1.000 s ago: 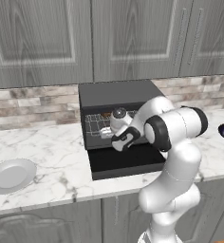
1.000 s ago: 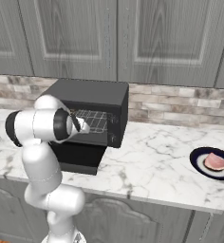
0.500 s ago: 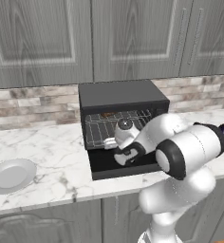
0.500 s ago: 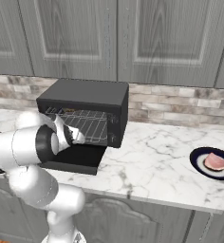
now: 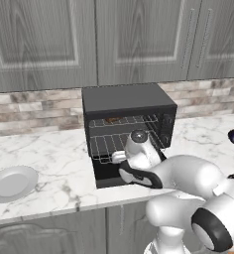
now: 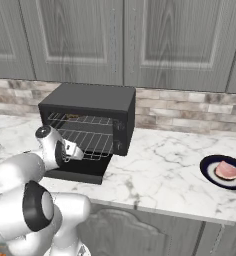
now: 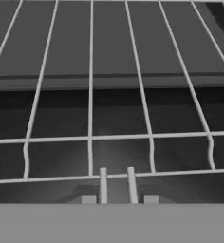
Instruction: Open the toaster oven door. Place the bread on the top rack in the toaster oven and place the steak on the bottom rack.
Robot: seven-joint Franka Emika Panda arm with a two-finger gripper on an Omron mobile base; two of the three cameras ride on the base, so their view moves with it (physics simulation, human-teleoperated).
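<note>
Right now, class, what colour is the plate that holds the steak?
Dark navy blue, almost black. The plate under the steak shows best in the right base view.

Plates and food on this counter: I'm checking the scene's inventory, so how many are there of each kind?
Plates: 2, a white plate and a dark plate
Steak: 1, on the dark plate
Bread: 1, on the top rack in the oven
Total: 4
</note>
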